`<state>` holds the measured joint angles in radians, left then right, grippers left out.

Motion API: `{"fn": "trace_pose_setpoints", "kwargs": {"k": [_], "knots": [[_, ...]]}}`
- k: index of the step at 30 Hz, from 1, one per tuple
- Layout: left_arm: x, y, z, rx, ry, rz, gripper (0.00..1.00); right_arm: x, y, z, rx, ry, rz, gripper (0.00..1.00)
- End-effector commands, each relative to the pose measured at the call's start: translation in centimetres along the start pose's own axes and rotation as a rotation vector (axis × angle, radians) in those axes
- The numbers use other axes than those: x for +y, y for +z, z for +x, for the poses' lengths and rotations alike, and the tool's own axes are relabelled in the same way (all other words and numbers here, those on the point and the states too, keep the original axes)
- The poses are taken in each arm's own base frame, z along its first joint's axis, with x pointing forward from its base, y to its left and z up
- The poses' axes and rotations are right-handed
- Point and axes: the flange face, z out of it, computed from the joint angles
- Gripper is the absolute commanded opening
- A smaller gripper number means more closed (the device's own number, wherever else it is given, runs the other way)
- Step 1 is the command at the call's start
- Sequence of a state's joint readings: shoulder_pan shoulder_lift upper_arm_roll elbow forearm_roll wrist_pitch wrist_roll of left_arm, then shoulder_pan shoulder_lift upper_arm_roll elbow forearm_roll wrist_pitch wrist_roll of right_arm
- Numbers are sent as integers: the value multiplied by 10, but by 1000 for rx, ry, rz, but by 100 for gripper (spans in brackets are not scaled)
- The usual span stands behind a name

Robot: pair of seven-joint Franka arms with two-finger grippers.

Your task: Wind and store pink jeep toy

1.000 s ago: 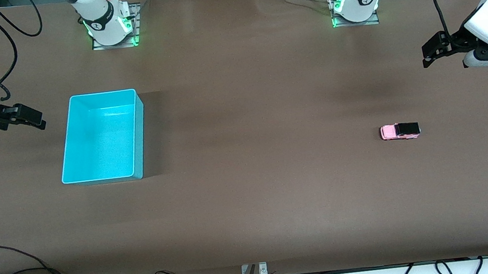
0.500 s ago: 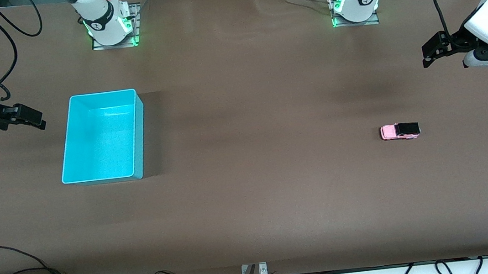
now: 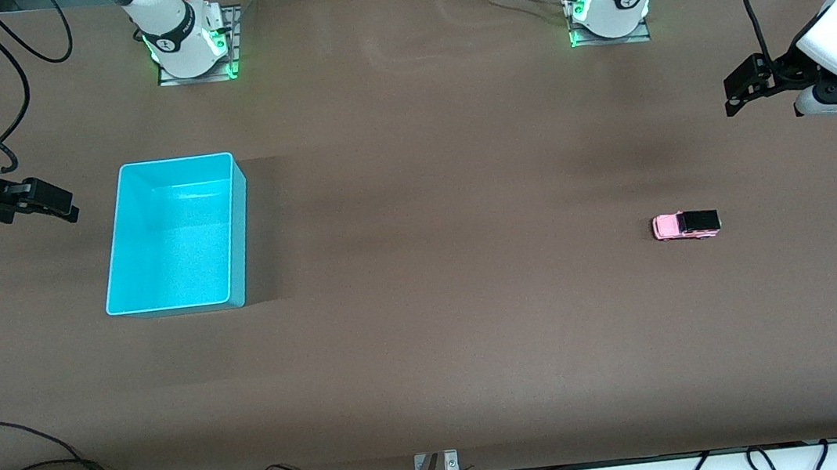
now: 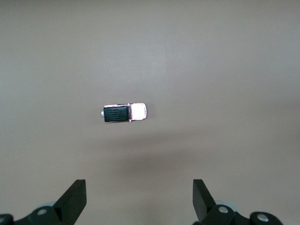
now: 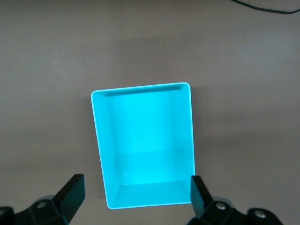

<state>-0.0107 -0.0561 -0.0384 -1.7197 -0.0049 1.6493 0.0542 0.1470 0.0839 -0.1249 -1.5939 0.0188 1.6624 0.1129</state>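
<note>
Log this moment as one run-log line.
small pink toy jeep with black roof: on table, untouched | turquoise plastic bin: empty | left claw: open, waiting | right claw: open, beside bin

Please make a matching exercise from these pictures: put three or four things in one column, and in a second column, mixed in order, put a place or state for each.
Column one:
1. toy car
2. bin
3. left tool
4. right tool

Column two:
A. empty, on the table toward the right arm's end
B. open, up in the air at the left arm's end of the table, holding nothing
C. on the table on its wheels, toward the left arm's end, nothing touching it
D. open, up in the air beside the bin, holding nothing

Pairs: 1-C, 2-A, 3-B, 4-D
</note>
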Motion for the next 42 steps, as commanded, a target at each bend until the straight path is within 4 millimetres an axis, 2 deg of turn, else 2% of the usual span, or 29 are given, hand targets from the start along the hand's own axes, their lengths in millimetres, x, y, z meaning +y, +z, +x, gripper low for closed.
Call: {"fn": "trace_pose_setpoints", "kwargs": {"k": [1,13,16,20,27,34,42], "knots": [[-2,-4,1,-4,13,-9,100,2,-6,-1,-3,-5,-4,100],[-1,-3,2,-5,16,-9,100,2,-6,-1,-3,-5,-4,100],[-3,1,4,-13,13,-10,100,2,-6,-1,-3,-5,-4,100],[-4,17,12,-42,6,-14,100,2,-6,-1,-3,-5,-4,100],[-8,14,16,-32,11,-15,100,2,-6,-1,-3,-5,-4,100],[-11,71,40,-133,13,-26,100,2,-6,-1,-3,-5,-4,100],[-11,86,46,-149,190,-43,100,2,-6,-1,-3,-5,-4,100]]}}
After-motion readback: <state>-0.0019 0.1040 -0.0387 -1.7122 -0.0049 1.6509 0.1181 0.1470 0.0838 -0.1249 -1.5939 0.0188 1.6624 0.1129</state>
